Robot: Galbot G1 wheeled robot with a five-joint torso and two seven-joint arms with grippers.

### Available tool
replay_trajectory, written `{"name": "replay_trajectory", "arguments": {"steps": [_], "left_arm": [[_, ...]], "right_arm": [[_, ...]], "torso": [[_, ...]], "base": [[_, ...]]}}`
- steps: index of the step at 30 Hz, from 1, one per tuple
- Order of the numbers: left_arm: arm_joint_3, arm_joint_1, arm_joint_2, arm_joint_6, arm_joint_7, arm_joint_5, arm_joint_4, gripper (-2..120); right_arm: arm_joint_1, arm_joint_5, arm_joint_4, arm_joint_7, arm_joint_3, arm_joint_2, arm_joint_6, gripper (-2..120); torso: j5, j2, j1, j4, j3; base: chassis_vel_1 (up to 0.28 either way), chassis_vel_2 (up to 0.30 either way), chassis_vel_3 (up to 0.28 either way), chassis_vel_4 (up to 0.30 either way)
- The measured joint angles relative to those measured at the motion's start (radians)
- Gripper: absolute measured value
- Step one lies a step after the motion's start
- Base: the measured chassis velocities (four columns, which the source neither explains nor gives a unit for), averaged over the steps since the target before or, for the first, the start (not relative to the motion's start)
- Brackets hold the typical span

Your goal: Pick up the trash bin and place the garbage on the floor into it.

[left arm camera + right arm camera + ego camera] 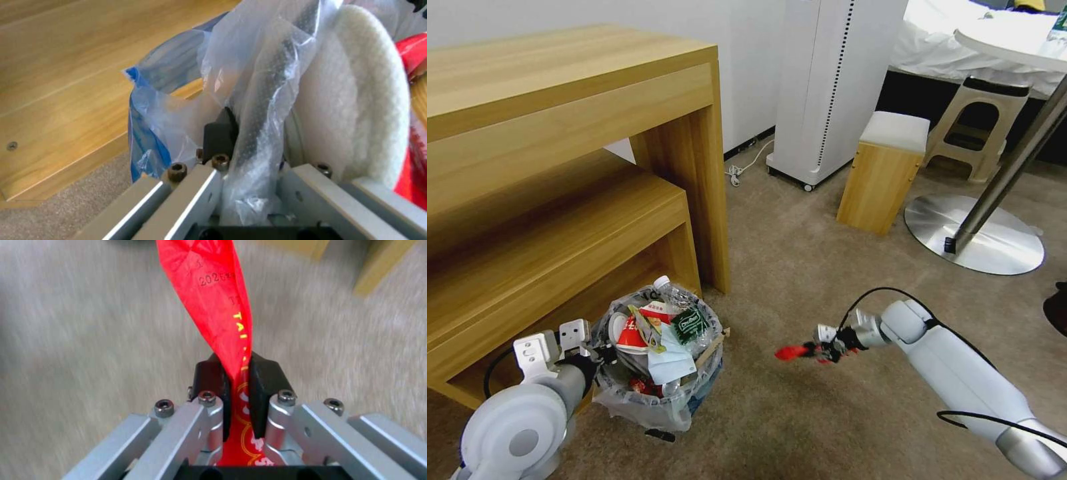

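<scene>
The bin (pixel 657 373) is held by its rim in my left gripper, just beside the leg of the wooden counter (pixel 560 133). It is small, round and dark, with a crinkly clear bag (pixel 258 100) hanging over its rim. Litter is filling it to the top: a white slipper (pixel 351 110), a red-white cup (pixel 630 333), a dark green packet (pixel 689 325), a pale blue mask (pixel 670 360), a clear bottle (pixel 670 292). A red wrapper (pixel 213 303) is hanging in the air, apart from the bin, on its right side.
</scene>
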Motion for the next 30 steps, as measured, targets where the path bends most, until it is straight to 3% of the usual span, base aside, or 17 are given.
{"name": "replay_trajectory", "arguments": {"steps": [1,7,13,18,25,30], "left_arm": [[0.000,0.000,0.000,0.000,0.000,0.000,0.000,0],[0.007,0.005,-0.003,0.001,0.000,0.009,0.000,0],[0.009,0.006,-0.003,0.001,0.000,0.011,0.001,0],[0.012,0.006,-0.007,0.001,0.000,0.017,0.008,0],[0.008,0.012,-0.007,0.001,0.001,0.022,0.009,0],[0.012,0.014,-0.007,0.001,0.002,0.023,0.003,0]], "right_arm": [[0.000,0.000,0.000,0.000,0.000,0.000,0.000,10],[0.007,0.316,0.143,0.117,-0.013,-0.016,-0.091,10],[0.041,0.544,0.217,0.231,-0.052,-0.005,-0.087,3],[0.087,0.724,0.268,0.254,-0.111,0.018,-0.063,3],[0.143,0.832,0.272,0.228,-0.175,0.047,-0.031,3],[0.207,0.986,0.234,0.216,-0.260,0.124,0.027,3]], "torso": [[0.0000,0.000,0.000,0.0000,0.000],[-0.0001,0.000,0.000,0.0000,0.000],[-0.0002,0.000,0.000,0.0000,0.000],[-0.0002,0.000,0.000,0.0001,0.000],[-0.0002,0.000,0.000,-0.0001,0.000],[-0.0002,0.000,0.000,0.0000,0.000]], "base": [[0.000,0.000,0.000,0.000],[0.000,0.000,0.000,0.000],[0.000,0.000,0.000,0.000],[0.000,0.000,0.000,0.000],[0.000,0.000,0.000,0.000],[0.000,0.000,0.000,0.000]]}}
